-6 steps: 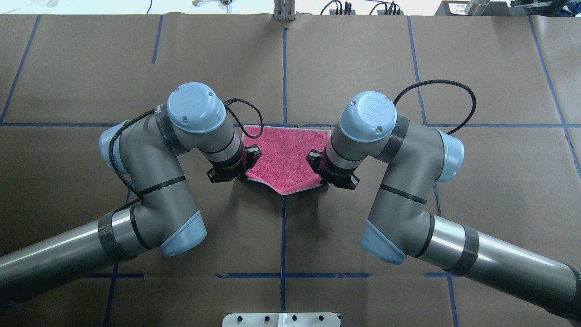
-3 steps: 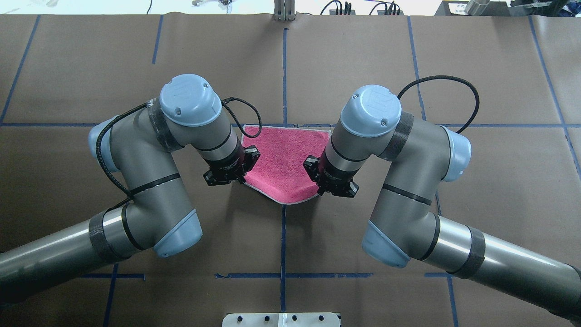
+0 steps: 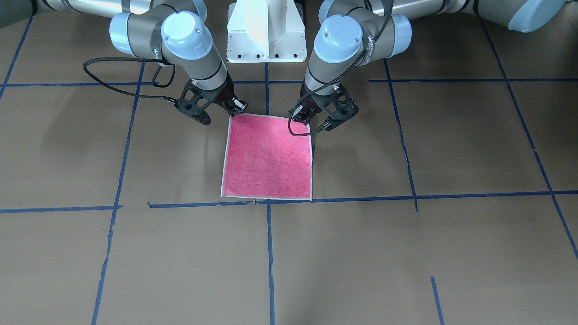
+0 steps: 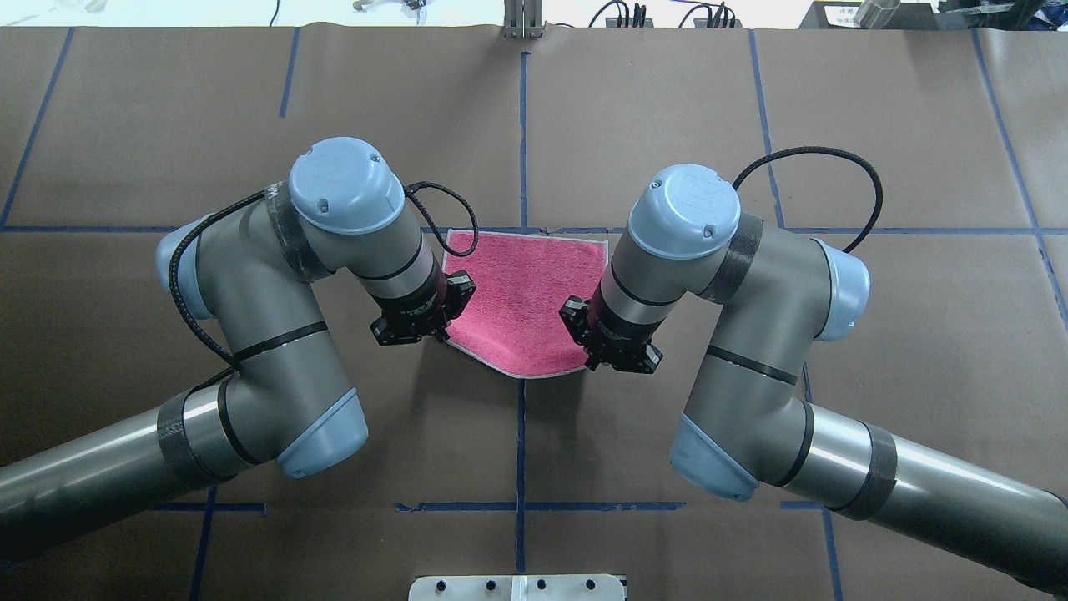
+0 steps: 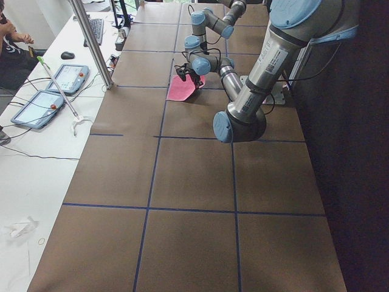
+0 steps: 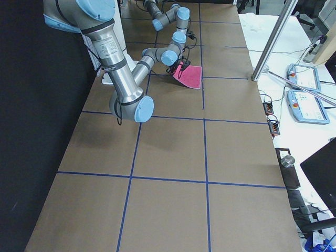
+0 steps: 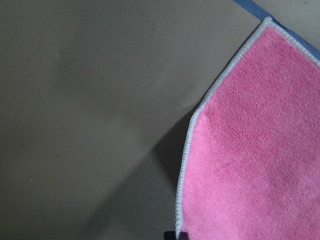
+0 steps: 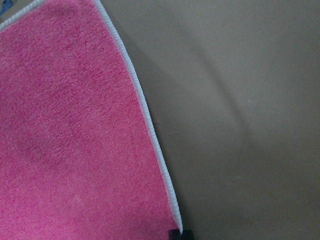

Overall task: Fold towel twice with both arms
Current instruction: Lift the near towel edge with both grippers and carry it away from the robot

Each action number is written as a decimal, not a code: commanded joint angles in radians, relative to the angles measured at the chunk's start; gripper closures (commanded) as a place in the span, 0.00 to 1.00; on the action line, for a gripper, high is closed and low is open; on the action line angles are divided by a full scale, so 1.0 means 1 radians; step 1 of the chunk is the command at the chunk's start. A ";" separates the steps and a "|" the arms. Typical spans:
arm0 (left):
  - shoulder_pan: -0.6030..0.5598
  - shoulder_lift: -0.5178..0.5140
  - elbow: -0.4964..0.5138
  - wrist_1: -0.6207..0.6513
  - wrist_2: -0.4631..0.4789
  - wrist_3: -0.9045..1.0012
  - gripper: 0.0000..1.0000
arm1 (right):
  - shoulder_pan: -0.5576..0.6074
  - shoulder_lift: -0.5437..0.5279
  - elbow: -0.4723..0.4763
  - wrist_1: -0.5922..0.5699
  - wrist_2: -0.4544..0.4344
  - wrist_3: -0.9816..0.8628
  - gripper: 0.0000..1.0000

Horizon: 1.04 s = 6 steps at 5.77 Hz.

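At near edge of the towel, my left gripper and right gripper each pinch a raised corner. First fold, I'd say; next carry both evenly to far edge

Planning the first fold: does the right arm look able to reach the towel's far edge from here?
Probably yes. The right gripper grips a near corner of the towel, and the pink face up to the far edge is bare. The left gripper sits at the other corner, off its path.
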 commanded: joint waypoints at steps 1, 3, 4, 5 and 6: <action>0.004 0.003 -0.028 0.012 -0.001 -0.036 1.00 | -0.007 -0.006 0.021 0.000 0.002 0.020 1.00; 0.009 0.002 -0.038 0.031 -0.001 -0.036 1.00 | -0.013 -0.011 0.024 0.000 0.002 0.041 1.00; 0.010 -0.001 -0.025 0.023 0.000 -0.036 1.00 | -0.004 -0.008 0.019 0.000 0.002 0.038 1.00; 0.006 -0.003 -0.017 0.014 0.004 -0.031 1.00 | 0.028 -0.003 0.012 0.001 0.002 0.035 1.00; -0.010 -0.007 -0.017 0.012 0.005 -0.034 1.00 | 0.056 -0.003 0.003 0.005 0.002 0.029 0.99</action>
